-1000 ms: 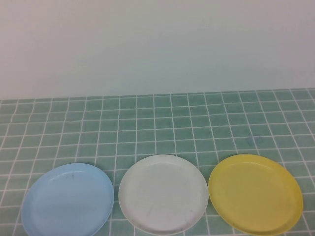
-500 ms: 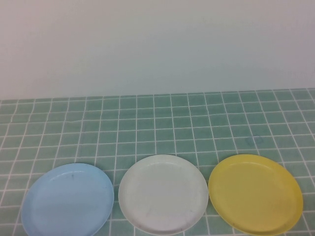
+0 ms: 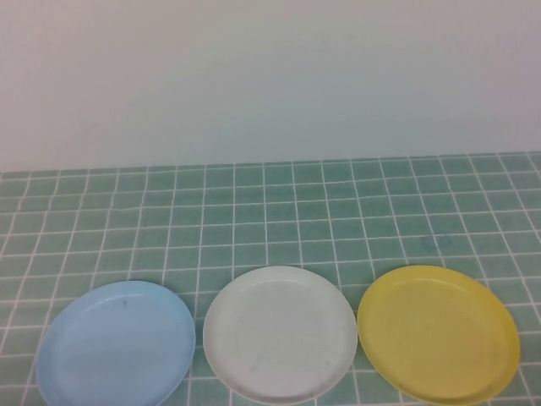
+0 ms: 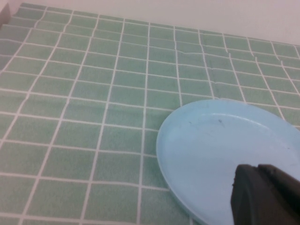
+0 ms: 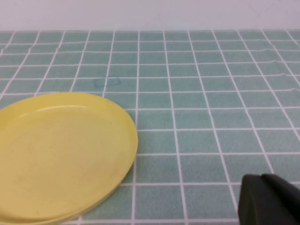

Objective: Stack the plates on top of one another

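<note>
1. Left gripper, fingers closed and empty, hovers in front of the blue plate, lower left in the high view.
2. Right gripper, likewise closed, sits beside the yellow plate, lower right.
3. White plate lies between them; nothing is stacked yet.

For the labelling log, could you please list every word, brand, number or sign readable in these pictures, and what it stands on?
None: no readable text on the light blue plate, white plate, yellow plate, green tiled tablecloth or wall.
The shut left gripper near the light blue plate and the shut right gripper near the yellow plate show no markings.
</note>
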